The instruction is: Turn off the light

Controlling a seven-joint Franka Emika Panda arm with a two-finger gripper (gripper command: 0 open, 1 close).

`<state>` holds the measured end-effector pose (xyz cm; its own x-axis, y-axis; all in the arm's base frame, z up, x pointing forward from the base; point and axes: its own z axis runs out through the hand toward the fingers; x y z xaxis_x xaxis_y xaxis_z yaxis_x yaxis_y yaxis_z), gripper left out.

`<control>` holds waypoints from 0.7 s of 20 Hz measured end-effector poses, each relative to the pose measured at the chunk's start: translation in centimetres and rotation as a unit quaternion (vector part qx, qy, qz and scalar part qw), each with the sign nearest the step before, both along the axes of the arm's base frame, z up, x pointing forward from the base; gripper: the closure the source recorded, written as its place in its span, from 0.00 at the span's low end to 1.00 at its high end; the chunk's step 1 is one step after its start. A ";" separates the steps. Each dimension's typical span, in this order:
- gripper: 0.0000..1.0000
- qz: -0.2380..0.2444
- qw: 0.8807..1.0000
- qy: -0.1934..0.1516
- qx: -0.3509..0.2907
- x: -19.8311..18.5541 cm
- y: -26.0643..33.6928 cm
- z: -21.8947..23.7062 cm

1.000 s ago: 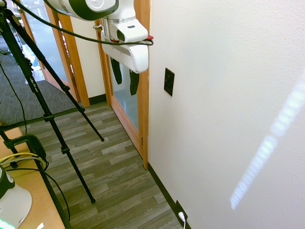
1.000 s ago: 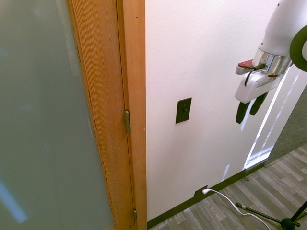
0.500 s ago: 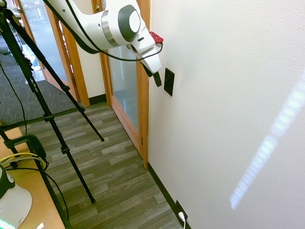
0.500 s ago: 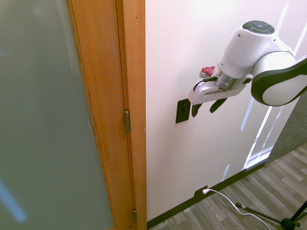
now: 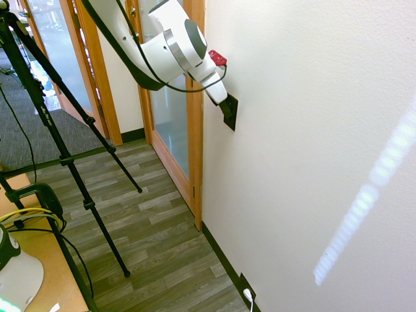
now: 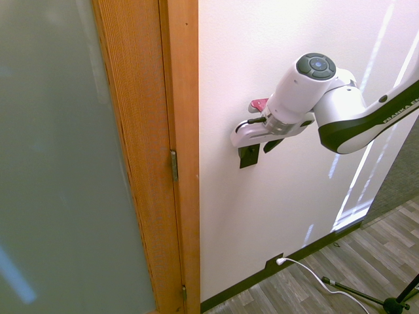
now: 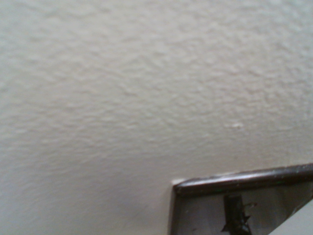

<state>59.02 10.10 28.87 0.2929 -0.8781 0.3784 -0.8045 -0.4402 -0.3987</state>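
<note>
In the first exterior view a warm wooden door frame (image 5: 195,130) with a frosted glass panel (image 5: 170,123) stands at the left of a white textured wall (image 5: 312,130). The white robot arm (image 5: 162,45) slants in from the upper left, its wrist tipped down toward the wall, and its two-finger gripper (image 5: 227,112) sits right at the small black upright wall switch plate (image 5: 231,117), covering the plate's upper part. Whether a fingertip actually touches the plate cannot be told. The fingers stand apart, nothing held between them. Further right a pale dotted streak of brightness (image 5: 370,195) crosses the wall, and low down a black outlet plate with a white plug (image 5: 247,292) sits at the baseboard.

In the second exterior view the arm comes from the right, and only the plate's lower part shows below the white hand, just right of the door frame. The wrist view shows wall texture and the plate's top corner, blurred.
</note>
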 end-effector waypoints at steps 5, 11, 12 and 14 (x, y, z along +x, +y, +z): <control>1.00 -0.002 1.000 -0.014 0.012 0.5 -0.3 0.5; 1.00 0.001 0.999 -0.025 0.038 0.4 -0.5 0.6; 1.00 0.003 0.999 -0.028 0.043 0.3 -0.5 0.6; 1.00 0.005 0.998 -0.030 0.050 0.2 -0.7 0.6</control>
<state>59.22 9.36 29.43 0.2811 -0.9095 0.3063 -0.7741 -0.4035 -0.4877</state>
